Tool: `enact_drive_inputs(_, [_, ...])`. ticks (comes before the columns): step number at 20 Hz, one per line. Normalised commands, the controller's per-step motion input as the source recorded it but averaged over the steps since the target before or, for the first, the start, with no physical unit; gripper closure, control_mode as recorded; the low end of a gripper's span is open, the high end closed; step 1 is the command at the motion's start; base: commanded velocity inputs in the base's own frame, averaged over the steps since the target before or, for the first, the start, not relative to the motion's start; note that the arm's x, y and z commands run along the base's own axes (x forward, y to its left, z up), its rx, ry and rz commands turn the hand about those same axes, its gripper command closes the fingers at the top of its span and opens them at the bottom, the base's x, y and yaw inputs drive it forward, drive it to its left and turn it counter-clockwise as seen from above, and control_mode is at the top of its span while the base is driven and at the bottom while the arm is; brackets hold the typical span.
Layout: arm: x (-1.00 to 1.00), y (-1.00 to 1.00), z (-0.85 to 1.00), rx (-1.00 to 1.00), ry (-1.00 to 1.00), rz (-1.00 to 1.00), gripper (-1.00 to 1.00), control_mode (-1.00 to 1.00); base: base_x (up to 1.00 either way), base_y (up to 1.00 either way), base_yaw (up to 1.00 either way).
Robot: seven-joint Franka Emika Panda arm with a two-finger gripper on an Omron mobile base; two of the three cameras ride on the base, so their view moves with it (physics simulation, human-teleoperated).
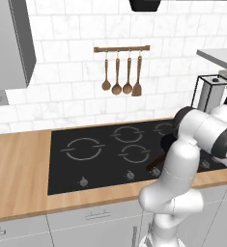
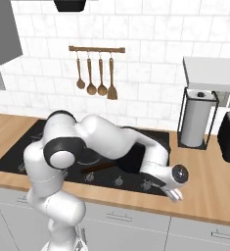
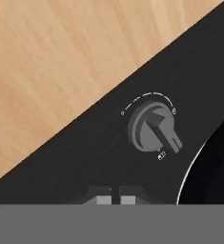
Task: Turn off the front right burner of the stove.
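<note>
Stove (image 1: 105,154) set flat into the wooden bench (image 1: 18,188), knob (image 3: 154,128) at its front edge, fingers (image 3: 104,200) slightly apart just short of the knob, holding nothing.

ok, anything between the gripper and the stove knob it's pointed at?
Nothing visible. In the hand view the gripper faces the knob across bare black stove glass. A dark pan edge sits off to one side, not in the line.
</note>
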Motion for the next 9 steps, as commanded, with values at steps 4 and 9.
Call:
enact_drive_inputs(4, [-0.1, -0.1, -0.01, 0.05, 0.05, -0.18, 1.0, -1.0, 0.0, 0.0, 0.0])
enact_drive_inputs(9, [0.0, 0.0, 0.0, 0.0, 0.0, 0.0, 1.0, -1.0, 0.0, 0.0, 0.0])
